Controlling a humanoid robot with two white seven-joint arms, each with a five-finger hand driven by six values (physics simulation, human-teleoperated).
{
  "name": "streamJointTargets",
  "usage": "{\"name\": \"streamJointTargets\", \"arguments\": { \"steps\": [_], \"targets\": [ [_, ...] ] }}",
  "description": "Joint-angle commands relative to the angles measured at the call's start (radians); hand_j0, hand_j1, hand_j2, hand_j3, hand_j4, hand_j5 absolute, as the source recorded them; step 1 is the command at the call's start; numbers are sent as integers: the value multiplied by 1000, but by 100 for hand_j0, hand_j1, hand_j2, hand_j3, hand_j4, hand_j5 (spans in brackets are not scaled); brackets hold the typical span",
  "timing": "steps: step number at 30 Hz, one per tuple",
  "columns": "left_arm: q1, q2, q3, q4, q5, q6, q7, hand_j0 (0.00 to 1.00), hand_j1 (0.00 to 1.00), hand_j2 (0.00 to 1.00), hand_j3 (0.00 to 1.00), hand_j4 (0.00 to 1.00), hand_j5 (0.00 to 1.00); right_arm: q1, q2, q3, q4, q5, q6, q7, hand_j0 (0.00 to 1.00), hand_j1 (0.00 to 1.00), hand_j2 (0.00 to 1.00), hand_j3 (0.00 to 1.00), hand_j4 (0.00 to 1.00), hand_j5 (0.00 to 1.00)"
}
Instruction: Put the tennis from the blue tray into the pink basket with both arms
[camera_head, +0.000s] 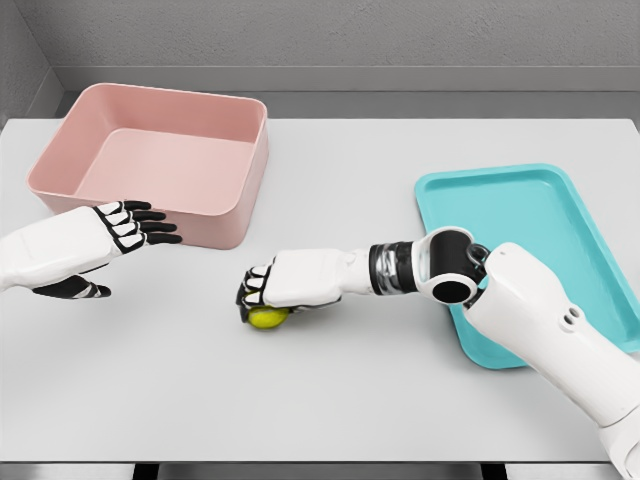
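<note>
Nearest the camera, the right arm (560, 340) enters from the lower right corner of the frame and bends at the elbow over the near left corner of the blue tray (580, 215), its forearm then running leftward across the middle of the picture. At its end, just left of centre, the right hand (285, 280) sits palm down with its fingers curled over the top of the tennis ball (267, 318), which shows as a yellow-green curve under the dark fingertips and rests on or just above the white table (330, 400), well outside both containers. At about the same depth, on the left edge of the frame, the left hand (90, 248) comes in with its fingers stretched out straight and loosely together, pointing right, thumb hanging below, holding nothing; its fingertips lie just in front of the near wall of the pink basket (160, 160), and whether they touch it I cannot tell. Farther back, the tray lies flat on the right side of the table, nothing in its visible part. The basket stands in the upper left, an open box with its floor bare, near the table's far edge, well apart from the ball
</note>
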Motion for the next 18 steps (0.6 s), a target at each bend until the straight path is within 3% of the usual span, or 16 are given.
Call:
{"name": "streamJointTargets", "arguments": {
  "steps": [1,3,5,12,18],
  "targets": [
    [0,2,0,0,8,1,0,100,100,100,100,100,100,0,0,0,4,-4,3,-1,79,79,79,79,79,79],
    [0,2,0,0,6,1,0,100,100,100,100,100,100,0,0,0,10,-4,3,-1,95,95,95,95,95,95],
    [-3,2,0,0,8,1,0,100,100,100,100,100,100,0,0,-2,8,-4,3,-1,99,99,99,99,99,99],
    [-3,0,0,0,6,1,0,100,100,100,100,100,100,-2,2,-19,-1,-3,3,-8,99,99,99,99,99,99],
    [-5,-38,-8,9,-49,1,0,100,100,100,100,100,100,9,-21,-141,-96,-13,3,-7,99,99,99,99,99,99]
  ]
}}
